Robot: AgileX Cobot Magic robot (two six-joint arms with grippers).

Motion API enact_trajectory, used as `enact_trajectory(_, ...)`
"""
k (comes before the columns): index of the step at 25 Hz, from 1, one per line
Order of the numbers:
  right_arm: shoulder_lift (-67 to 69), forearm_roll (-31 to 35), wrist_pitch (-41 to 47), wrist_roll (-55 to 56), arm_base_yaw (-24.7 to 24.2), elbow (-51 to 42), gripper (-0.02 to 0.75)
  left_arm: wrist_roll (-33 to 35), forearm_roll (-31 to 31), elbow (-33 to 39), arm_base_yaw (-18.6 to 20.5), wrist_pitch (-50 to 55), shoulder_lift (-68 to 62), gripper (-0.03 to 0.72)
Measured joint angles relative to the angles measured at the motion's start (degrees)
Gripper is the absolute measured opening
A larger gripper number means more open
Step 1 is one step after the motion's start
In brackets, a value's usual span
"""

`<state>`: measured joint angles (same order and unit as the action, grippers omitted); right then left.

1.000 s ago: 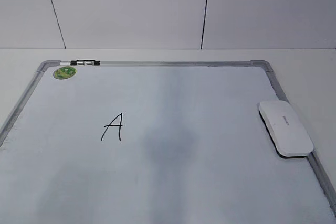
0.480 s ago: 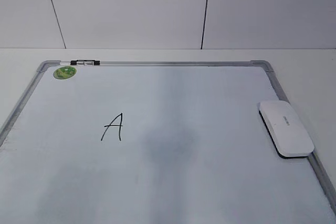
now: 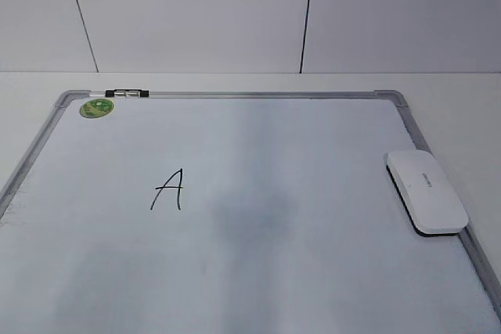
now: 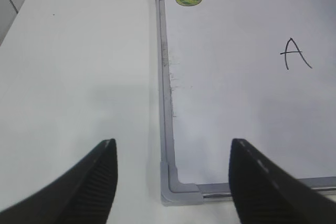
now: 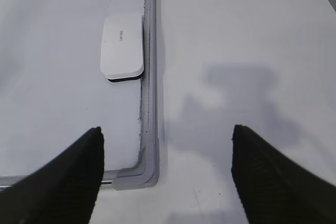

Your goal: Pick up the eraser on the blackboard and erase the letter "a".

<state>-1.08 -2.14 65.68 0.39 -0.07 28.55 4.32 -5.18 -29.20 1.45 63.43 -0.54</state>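
The blackboard is a white board in a silver frame, lying flat on the table. The white eraser lies on it against the right frame, dark side down, with nothing touching it. The letter "a" is in view, written as a tall capital "A", left of centre. My left gripper hangs open over the board's near left corner, nothing between its fingers. My right gripper hangs open over the near right corner, with the eraser farther ahead of it. Neither arm shows in the exterior view.
A round green sticker sits at the far left corner, beside a small clip on the top frame. A faint grey smudge marks the board's middle. White table surrounds the board, and a white panelled wall stands behind it.
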Motion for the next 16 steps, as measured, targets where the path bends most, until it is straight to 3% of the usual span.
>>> enact_trajectory(16,0.0,0.0,0.0,0.0,0.0,0.0,0.58,0.0,0.0,0.0,0.0,0.0,0.0,0.497)
